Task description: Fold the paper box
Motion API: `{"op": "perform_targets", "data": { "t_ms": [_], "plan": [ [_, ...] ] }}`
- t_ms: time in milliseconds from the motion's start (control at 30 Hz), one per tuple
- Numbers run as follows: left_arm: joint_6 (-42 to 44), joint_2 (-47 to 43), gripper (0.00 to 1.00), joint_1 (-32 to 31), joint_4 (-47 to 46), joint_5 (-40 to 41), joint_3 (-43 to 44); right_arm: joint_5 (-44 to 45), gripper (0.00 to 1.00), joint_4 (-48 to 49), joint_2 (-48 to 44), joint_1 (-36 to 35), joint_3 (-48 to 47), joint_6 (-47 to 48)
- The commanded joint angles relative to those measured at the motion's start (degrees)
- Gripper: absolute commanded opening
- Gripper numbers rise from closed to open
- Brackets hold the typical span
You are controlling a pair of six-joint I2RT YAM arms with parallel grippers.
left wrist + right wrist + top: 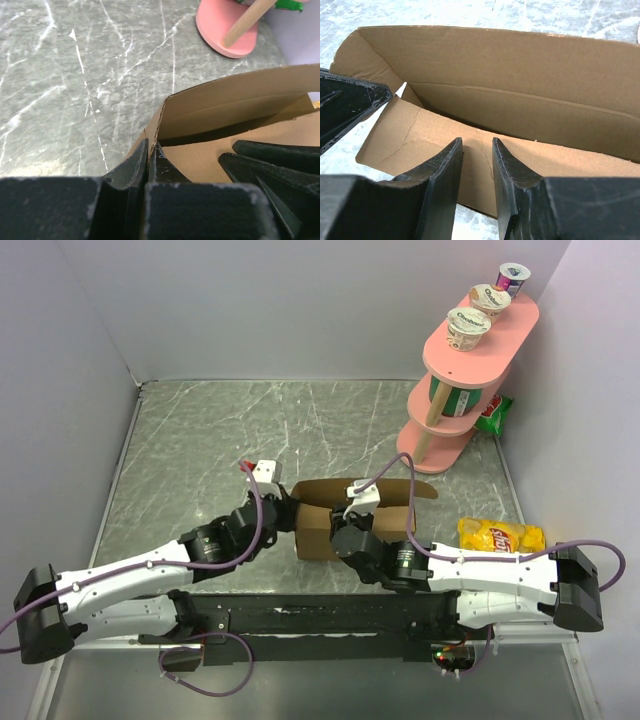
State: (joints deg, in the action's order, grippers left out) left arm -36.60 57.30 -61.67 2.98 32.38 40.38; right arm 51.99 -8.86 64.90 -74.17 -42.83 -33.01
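Bearing everything: grey stone-look tabletop (220, 440), smooth, threaded with white veins, faintly glossy.
Room: plain pale walls (300, 310), matte, closing in the left, far and right sides.
Task thing: plain brown cardboard paper box (318, 532), matte and creased, half formed; near centre of the table, between the two arms; far wall upright, long top flap bowing away, left end flap bent inward.
Left pincer: black left gripper (149, 155), pressed together on the thin left corner wall of the box.
Right pincer: black right gripper (476, 142), partly spread above the near cardboard panel, brown showing through the gap.
Far right: pink three-tier rounded shelf (505, 332) on a slanted wooden dowel (424, 445); three round lidded cups (468, 330) on the top tier.
Right: crinkled yellow snack bag (500, 536), just beside the right arm.
Near edge: flat black rail (320, 618) joining both arm bases.
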Motion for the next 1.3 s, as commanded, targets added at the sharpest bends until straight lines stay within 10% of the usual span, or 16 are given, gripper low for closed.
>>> {"op": "perform_targets", "data": {
  "t_ms": [0, 633, 1267],
  "plan": [
    [-2.9, 2.7, 0.02, -4.3, 4.7, 2.1, 3.3, -2.9, 0.37, -10.4, 3.0, -0.4, 1.9, -2.1],
    [2.9, 0.1, 0.79, -3.2, 12.0, -4.9, 12.0, -2.9, 0.37, -11.5, 2.9, -1.1, 1.4, -2.8],
    [18.5, 5.4, 0.7, 15.3, 25.0, -25.6, 24.5, -4.3, 0.37, -9.8, 1.5, -1.2, 2.6, -1.7]
  ]
}}
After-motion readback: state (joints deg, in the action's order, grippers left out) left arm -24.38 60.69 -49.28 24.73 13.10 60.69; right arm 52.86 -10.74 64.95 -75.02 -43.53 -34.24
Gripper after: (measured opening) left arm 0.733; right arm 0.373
